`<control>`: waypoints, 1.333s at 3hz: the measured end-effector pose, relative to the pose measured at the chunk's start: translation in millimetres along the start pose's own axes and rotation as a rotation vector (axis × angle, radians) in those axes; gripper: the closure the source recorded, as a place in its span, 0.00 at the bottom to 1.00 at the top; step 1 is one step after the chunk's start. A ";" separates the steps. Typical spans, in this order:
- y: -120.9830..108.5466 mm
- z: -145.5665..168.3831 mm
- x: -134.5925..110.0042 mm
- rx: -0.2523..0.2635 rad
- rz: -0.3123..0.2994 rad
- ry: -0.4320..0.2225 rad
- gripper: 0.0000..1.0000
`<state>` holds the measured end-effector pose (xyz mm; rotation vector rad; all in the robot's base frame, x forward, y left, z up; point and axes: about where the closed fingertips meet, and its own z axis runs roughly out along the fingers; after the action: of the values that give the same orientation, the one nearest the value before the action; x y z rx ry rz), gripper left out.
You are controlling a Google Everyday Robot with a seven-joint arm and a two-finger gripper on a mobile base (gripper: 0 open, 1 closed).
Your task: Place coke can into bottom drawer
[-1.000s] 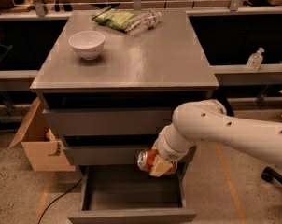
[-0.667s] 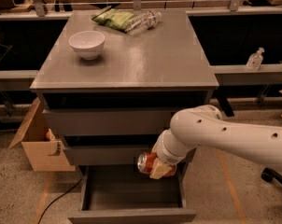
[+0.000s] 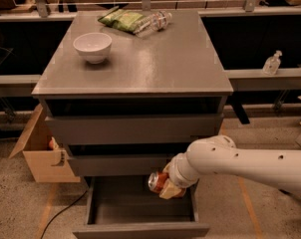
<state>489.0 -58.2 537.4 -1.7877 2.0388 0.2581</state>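
Note:
The coke can (image 3: 157,181), red-orange with a silver end, lies tilted in my gripper (image 3: 165,185) just above the right rear part of the bottom drawer (image 3: 140,210), which is pulled open and shows a grey floor. The gripper is shut on the can, and my white arm (image 3: 240,161) reaches in from the right. The two upper grey drawers stand above it, under the cabinet top.
On the cabinet top (image 3: 150,63) stand a white bowl (image 3: 92,47), a green snack bag (image 3: 121,20) and a clear plastic bottle (image 3: 153,22). A cardboard box (image 3: 41,148) sits on the floor at the left. A sanitiser bottle (image 3: 271,63) stands on the right shelf.
My arm has shifted slightly left and down with the can, staying over the open bottom drawer.

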 end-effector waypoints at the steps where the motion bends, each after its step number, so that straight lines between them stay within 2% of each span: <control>1: -1.8 41.0 13.9 0.022 0.071 -0.051 1.00; 2: -6.0 97.4 31.1 0.039 0.181 -0.119 1.00; 3: -5.9 97.4 31.1 0.039 0.181 -0.119 1.00; 4: -7.4 118.9 46.0 0.025 0.222 -0.103 1.00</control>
<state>514.1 -53.1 412.2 -1.5004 2.1561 0.3796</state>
